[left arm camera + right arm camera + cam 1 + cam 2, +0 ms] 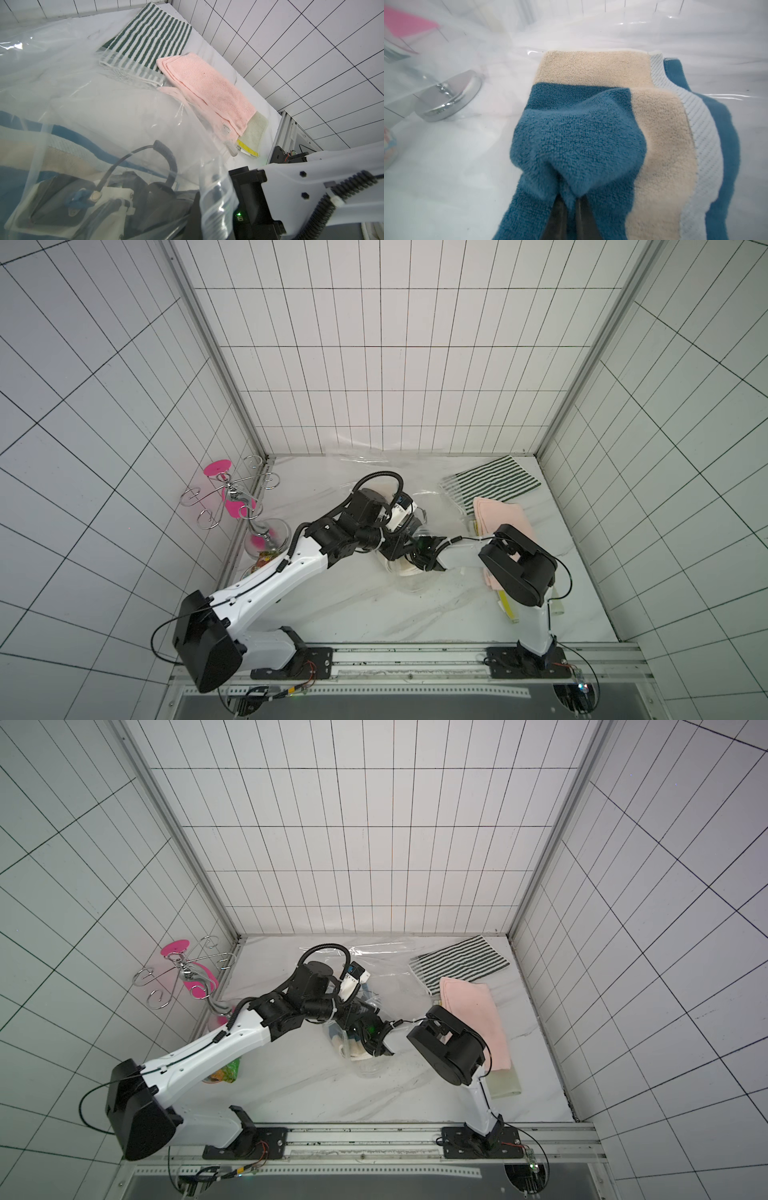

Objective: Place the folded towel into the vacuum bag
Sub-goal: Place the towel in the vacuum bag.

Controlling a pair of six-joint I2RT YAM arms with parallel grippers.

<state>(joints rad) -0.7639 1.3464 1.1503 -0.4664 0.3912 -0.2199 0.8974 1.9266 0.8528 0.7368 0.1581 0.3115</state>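
Note:
The vacuum bag (pixel 365 472) (pixel 386 952) is clear crinkly plastic spread over the back middle of the table. My right gripper (pixel 572 195) is shut on a bunched fold of the folded towel (pixel 581 128), which is blue, beige and pale grey. Towel and gripper lie inside the bag, with film (pixel 612 31) over and around them. In a top view the towel (pixel 353 1048) shows below the two wrists. My left gripper (pixel 199 208) is shut on a raised fold of the bag's film (pixel 83 83). The right gripper shows through that film.
At the back right a green-and-white striped towel (pixel 490 485) lies with a pink towel (pixel 503 518) overlapping it. A pale cloth with a yellow edge (pixel 509 608) lies nearer the front. A chrome and pink stand (pixel 232 497) and a snack packet (pixel 266 562) stand by the left wall.

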